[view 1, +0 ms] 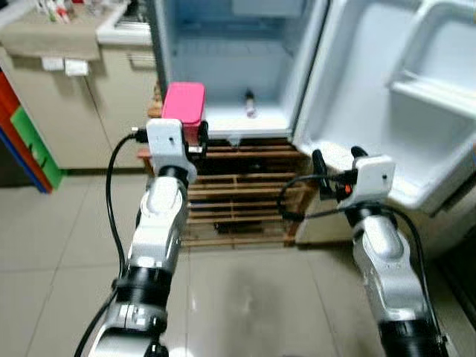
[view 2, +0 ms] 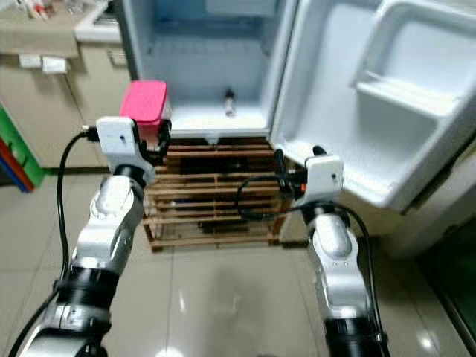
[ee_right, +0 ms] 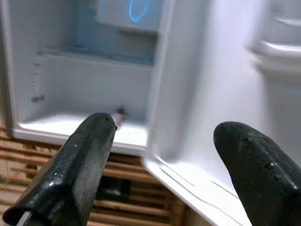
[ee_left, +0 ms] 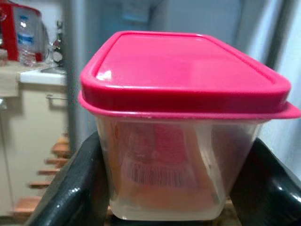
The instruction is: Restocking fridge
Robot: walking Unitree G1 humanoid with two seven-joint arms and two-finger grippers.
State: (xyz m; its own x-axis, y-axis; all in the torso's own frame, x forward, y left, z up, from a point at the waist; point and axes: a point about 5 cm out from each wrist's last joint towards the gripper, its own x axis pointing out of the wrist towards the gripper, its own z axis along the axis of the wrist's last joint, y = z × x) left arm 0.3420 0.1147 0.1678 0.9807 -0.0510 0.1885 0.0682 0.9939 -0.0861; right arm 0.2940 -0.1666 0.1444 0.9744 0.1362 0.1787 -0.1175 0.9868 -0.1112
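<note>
- No text, brand or number legible in any view.
- Container [ee_left: 188, 141] clamped between the left gripper's [ee_left: 178, 207] fingers: a printed label with barcode-like stripes shows through its clear wall; characters too blurred to read.
- Water bottle [ee_left: 27, 40] beyond the gripper: label unreadable.
</note>
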